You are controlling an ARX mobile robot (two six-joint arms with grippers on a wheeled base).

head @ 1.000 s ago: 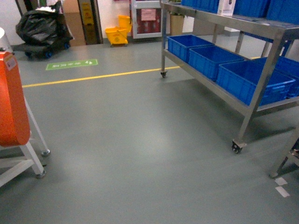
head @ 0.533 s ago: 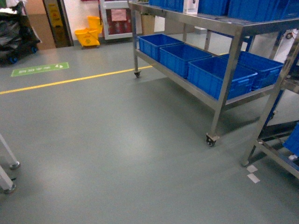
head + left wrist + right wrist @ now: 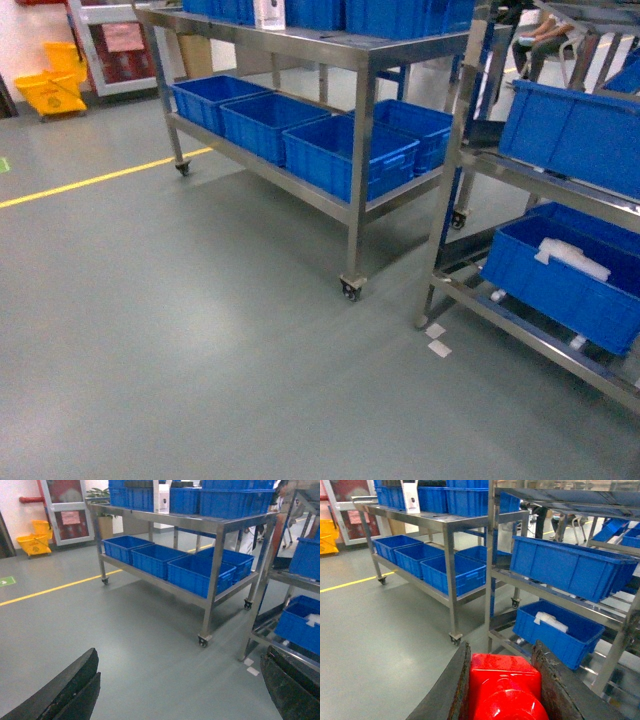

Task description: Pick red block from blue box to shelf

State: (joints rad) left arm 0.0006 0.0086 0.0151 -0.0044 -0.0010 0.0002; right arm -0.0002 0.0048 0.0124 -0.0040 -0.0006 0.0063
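The grey floor (image 3: 200,330) lies open across the left and middle of the head view, crossed by a yellow line (image 3: 90,181) at the far left. A wheeled steel cart (image 3: 352,120) stands ahead, its near corner post ending in a caster (image 3: 349,289). Just to its right, across a narrow gap, rises the shelf (image 3: 455,170), with two white tape marks (image 3: 437,340) on the floor by its near foot. The cart's lower tier holds a row of open dark-blue crates (image 3: 340,150); their contents cannot be made out. On the shelf, a lower blue crate (image 3: 560,275) holds something white (image 3: 572,259), and another crate (image 3: 575,130) sits on the tier above. In the right wrist view the right tool (image 3: 504,690) is closed on the red block (image 3: 504,690), its fingers (image 3: 450,690) pressed against both sides. The left tool (image 3: 180,695) is spread wide and holds nothing.
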